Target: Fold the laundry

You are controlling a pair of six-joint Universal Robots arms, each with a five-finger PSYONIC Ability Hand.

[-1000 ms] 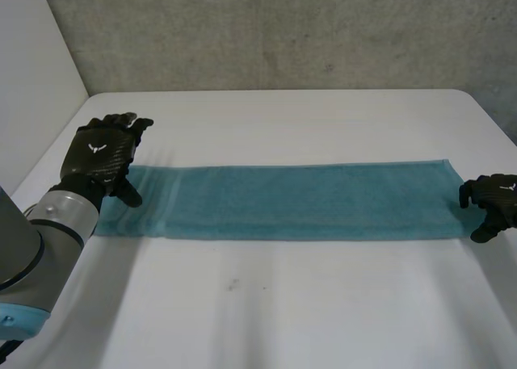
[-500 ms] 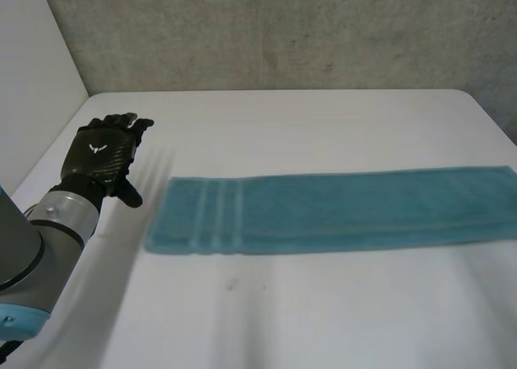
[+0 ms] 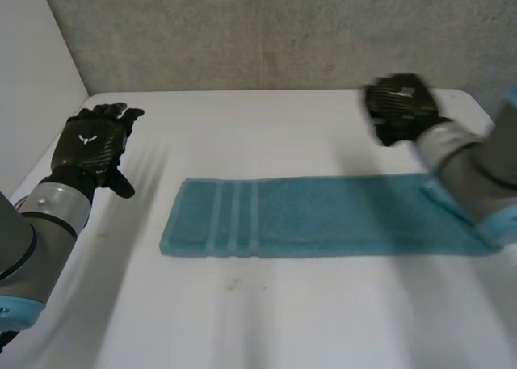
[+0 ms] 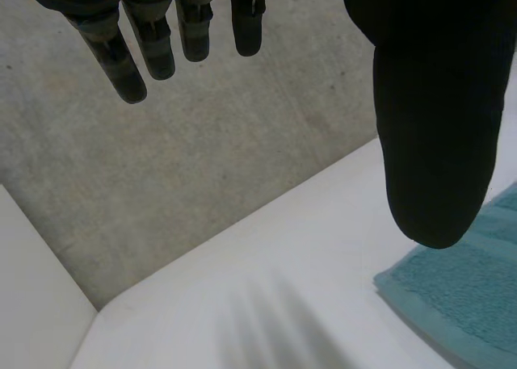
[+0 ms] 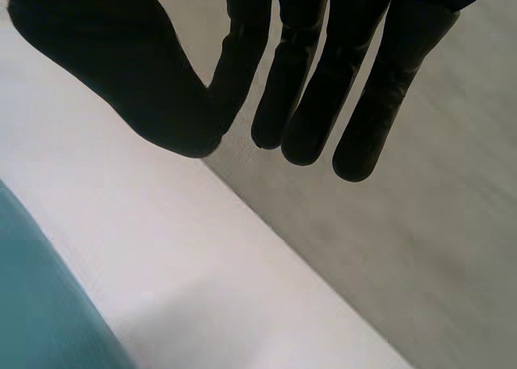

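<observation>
The long teal terry-cloth towel lies flat on the white counter, stretched crosswise, with its striped end toward the left side and its other end near the right edge. The black left hand is left of the striped end, apart from the cloth, over bare counter near the left edge. The black right hand is behind the towel's right part, off the cloth, and its forearm crosses over the towel's right end. The grey concrete wall stands behind the counter's far edge.
</observation>
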